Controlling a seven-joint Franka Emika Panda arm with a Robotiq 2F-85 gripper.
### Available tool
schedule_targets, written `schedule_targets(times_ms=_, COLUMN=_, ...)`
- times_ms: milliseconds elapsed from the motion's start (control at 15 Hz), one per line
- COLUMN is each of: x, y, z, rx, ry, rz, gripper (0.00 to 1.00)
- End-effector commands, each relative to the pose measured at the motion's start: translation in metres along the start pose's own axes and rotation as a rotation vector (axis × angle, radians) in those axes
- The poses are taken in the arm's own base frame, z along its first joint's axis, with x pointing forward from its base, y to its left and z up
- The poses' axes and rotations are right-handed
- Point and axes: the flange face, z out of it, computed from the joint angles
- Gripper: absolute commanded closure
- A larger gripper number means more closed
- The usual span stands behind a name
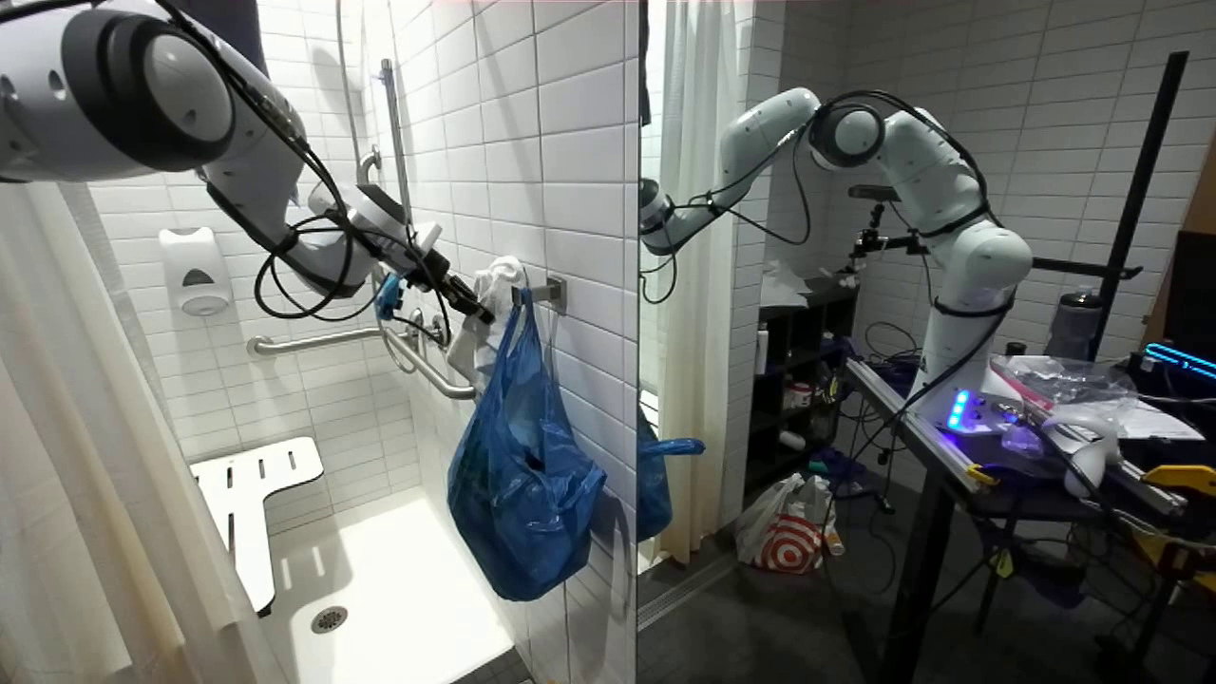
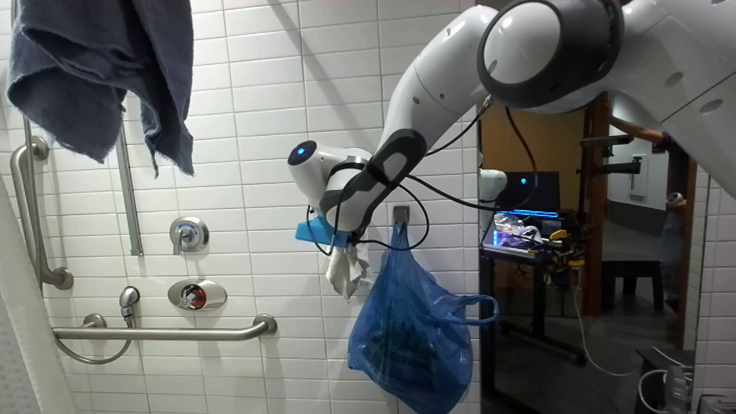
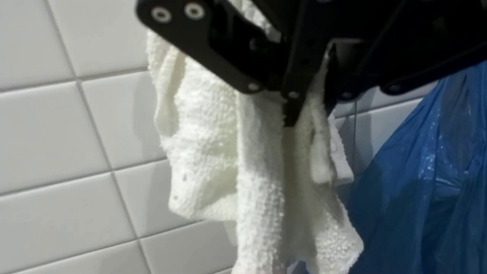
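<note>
Terrycloth (image 3: 262,179) is hanging below jaws | jaws, nearly closed, are pinching its fold | likely needing firm squeezing, clear of blue plastic bag (image 3: 414,182) alongside

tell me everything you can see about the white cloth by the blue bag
The white cloth looks like rough, bumpy towelling, slightly creamy, with two small dark specks at its lower left in the wrist view. It hangs limp in vertical folds with uneven corners, part of it pinched in the hand. It is in front of the white tiled wall, beside the blue bag and near the metal hook. Whether it touches hook or bag, I can't tell.
</note>
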Motion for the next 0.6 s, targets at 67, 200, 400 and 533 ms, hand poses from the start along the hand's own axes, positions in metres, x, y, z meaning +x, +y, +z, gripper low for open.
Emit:
schedule_targets(times_ms=67, x=0.008, y=0.016, z=-0.008, rx=0.058, ry=0.031, rz=0.012, gripper=0.99)
schedule_targets(times_ms=200, x=0.009, y=0.022, z=-0.012, rx=0.075, ry=0.071, rz=0.01, gripper=0.99)
schedule_targets(times_ms=400, x=0.008, y=0.035, z=-0.026, rx=0.11, ry=0.14, rz=0.0, gripper=0.99)
schedule_targets(times_ms=533, x=0.004, y=0.043, z=-0.039, rx=0.142, ry=0.187, rz=-0.011, gripper=0.99)
